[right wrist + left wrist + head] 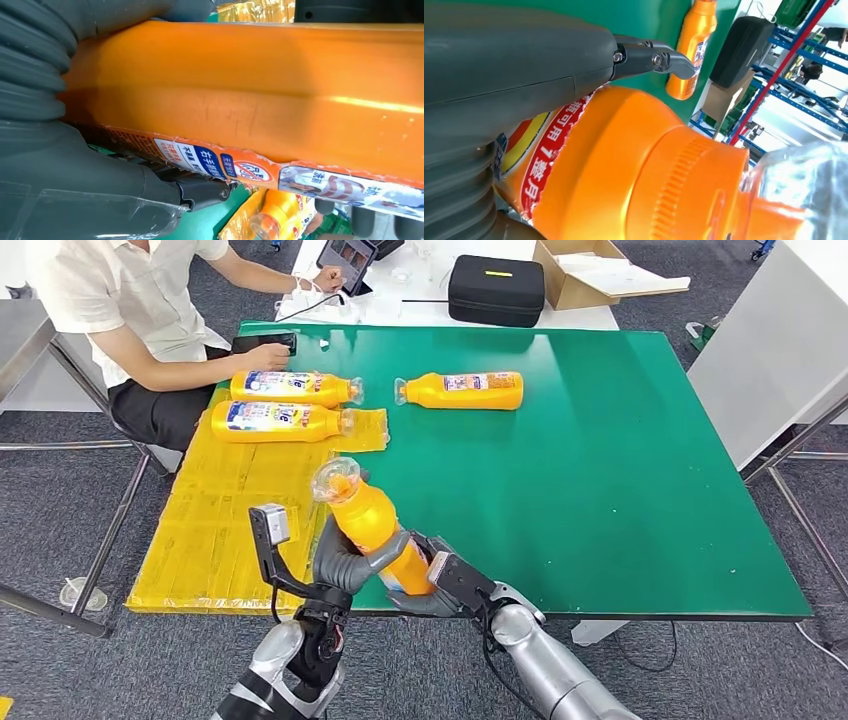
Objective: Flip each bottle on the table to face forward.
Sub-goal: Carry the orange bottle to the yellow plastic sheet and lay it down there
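Observation:
Both hands hold one orange bottle tilted up above the table's front edge, its clear cap pointing away from me. My left hand wraps its middle, and my right hand grips its lower end. In the left wrist view the bottle lies under my left hand. In the right wrist view its labelled side rests against my right hand. Two bottles lie on the yellow mat. A third bottle lies on the green table.
A person sits at the table's far left corner with a hand on a dark phone. A black case and a cardboard box stand on the white table behind. Another white table stands to the right.

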`<state>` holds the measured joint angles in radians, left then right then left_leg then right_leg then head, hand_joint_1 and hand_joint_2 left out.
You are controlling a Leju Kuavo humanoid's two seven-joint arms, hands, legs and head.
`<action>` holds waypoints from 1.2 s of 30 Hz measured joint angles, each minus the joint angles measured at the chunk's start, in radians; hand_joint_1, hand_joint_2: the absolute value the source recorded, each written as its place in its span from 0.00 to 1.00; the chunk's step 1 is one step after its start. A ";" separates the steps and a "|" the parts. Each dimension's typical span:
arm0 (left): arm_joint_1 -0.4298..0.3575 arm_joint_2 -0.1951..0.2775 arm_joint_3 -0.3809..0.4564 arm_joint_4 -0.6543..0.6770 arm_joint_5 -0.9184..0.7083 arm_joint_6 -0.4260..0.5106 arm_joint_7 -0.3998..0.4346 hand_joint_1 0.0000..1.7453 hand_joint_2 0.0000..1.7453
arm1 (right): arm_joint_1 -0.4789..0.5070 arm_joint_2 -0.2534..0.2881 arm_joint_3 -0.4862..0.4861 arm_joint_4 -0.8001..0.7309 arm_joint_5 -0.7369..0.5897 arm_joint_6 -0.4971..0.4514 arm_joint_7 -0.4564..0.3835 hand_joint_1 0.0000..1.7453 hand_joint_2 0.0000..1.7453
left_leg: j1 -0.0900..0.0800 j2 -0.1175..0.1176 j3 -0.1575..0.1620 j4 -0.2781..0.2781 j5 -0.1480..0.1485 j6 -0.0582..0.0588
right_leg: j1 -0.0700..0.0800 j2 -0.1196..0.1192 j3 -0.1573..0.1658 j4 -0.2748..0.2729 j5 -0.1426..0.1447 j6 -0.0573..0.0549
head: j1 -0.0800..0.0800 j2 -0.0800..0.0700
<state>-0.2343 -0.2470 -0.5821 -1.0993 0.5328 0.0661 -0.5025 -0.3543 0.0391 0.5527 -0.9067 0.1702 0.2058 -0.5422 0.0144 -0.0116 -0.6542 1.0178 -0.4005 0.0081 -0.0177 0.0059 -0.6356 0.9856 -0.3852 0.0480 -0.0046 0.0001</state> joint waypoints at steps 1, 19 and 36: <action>-0.001 -0.001 0.000 0.003 -0.004 -0.005 -0.005 1.00 1.00 | 0.002 -0.001 0.000 -0.003 -0.009 0.003 0.000 0.45 1.00 | 0.000 0.000 0.000 0.000 0.000 0.000 | 0.000 0.000 0.000 0.000 0.000 0.000 | 0.000 0.000; 0.020 0.077 0.113 -0.051 -0.413 0.232 -0.006 1.00 1.00 | 0.195 -0.011 -0.218 -0.172 0.046 -0.378 0.027 0.00 0.00 | 0.000 0.000 -0.001 0.000 0.000 0.000 | 0.000 0.000 -0.001 0.000 0.000 0.000 | 0.000 0.000; -0.119 0.206 0.214 0.080 -1.421 0.400 0.307 1.00 1.00 | 0.313 -0.038 -0.456 -0.191 0.584 -0.881 0.060 0.00 0.00 | 0.000 0.002 0.000 0.000 0.000 0.000 | 0.000 0.000 -0.001 0.000 0.001 0.000 | 0.000 0.000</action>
<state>-0.3532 -0.0407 -0.3682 -1.0195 -0.8879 0.4658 -0.1953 -0.0415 0.0012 0.0963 -1.0975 0.7544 -0.6755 -0.4817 0.0144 -0.0100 -0.6545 1.0177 -0.4002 0.0079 -0.0177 0.0061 -0.6368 0.9856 -0.3845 0.0476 -0.0044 0.0000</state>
